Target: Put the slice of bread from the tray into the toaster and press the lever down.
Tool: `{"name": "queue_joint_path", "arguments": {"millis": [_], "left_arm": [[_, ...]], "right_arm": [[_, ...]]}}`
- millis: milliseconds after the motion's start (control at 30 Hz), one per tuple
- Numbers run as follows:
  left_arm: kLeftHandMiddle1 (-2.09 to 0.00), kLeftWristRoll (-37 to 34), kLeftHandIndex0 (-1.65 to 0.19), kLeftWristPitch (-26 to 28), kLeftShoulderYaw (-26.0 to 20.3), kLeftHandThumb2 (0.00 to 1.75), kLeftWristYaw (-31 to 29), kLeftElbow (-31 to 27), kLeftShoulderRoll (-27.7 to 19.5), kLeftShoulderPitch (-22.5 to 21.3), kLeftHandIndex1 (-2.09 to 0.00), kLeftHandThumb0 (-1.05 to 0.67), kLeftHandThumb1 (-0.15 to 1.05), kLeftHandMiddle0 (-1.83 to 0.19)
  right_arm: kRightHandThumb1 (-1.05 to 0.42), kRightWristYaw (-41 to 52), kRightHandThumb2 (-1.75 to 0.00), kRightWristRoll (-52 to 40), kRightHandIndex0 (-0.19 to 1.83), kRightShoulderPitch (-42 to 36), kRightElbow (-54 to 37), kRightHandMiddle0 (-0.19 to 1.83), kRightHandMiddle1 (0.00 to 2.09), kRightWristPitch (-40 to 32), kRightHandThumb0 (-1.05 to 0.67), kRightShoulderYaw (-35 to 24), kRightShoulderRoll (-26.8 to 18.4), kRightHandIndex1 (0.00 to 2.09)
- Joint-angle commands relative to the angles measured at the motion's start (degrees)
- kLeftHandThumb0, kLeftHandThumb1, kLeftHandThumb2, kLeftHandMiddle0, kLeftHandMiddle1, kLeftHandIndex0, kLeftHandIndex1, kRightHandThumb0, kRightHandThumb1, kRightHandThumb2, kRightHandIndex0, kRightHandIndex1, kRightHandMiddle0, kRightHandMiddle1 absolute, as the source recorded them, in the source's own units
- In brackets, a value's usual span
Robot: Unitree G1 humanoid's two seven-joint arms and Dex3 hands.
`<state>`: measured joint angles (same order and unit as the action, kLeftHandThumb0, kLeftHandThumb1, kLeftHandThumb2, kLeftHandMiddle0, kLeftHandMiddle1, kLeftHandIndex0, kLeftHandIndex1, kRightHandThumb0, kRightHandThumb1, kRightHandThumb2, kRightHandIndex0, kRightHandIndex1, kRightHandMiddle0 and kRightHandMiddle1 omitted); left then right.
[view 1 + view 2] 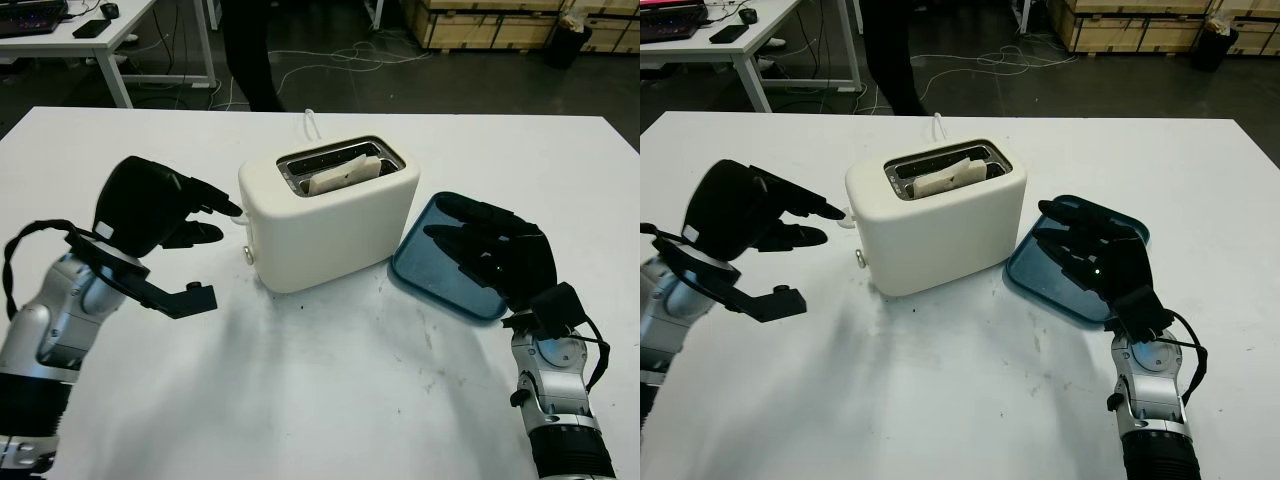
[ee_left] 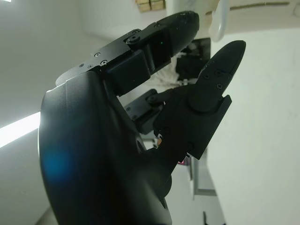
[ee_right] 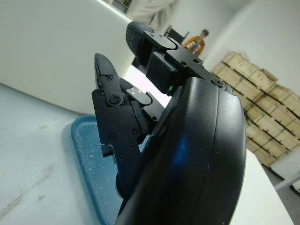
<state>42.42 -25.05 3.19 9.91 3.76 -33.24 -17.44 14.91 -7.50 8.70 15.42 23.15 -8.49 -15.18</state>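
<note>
A cream toaster stands mid-table with a slice of bread sitting in its slot. My left hand is at the toaster's left end, one fingertip close to the small white lever; it holds nothing. The blue tray lies right of the toaster, with nothing on the part I can see. My right hand hovers open over the tray, also seen as the right hand above the tray's rim.
A white cord runs from behind the toaster. Beyond the table's far edge stand a person's legs, a desk and wooden crates. White tabletop spreads in front of the toaster.
</note>
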Motion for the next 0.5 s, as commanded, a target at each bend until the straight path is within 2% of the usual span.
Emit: {"name": "queue_joint_path", "arguments": {"millis": [0, 300, 467], "left_arm": [[-1.17, 1.6, -1.34, -0.1, 1.0, 0.01, 2.6, 1.7, 0.6, -1.4, 0.00, -0.30, 0.60, -1.11], [-1.26, 1.8, -1.34, 1.3, 2.1, 0.01, 6.0, 4.4, 1.8, -2.5, -0.01, -0.20, 0.63, -1.08], [-1.17, 2.3, -1.37, 1.7, 2.3, 0.01, 7.4, 4.6, 1.5, -2.5, -0.03, -0.21, 0.65, -1.10]], "right_arm": [[-0.92, 0.1, -0.03, 0.3, 0.90, 0.3, -0.3, 0.90, 0.01, -0.1, -0.21, -0.1, -0.2, 0.22], [-0.92, 1.4, -0.06, -0.2, 0.94, 0.5, 1.3, 0.92, 0.01, 1.7, -0.21, -0.4, 0.1, 0.27], [-0.92, 1.4, -0.06, -0.1, 0.93, 0.5, 1.6, 0.92, 0.01, 2.3, -0.20, -0.4, 0.0, 0.28]]}}
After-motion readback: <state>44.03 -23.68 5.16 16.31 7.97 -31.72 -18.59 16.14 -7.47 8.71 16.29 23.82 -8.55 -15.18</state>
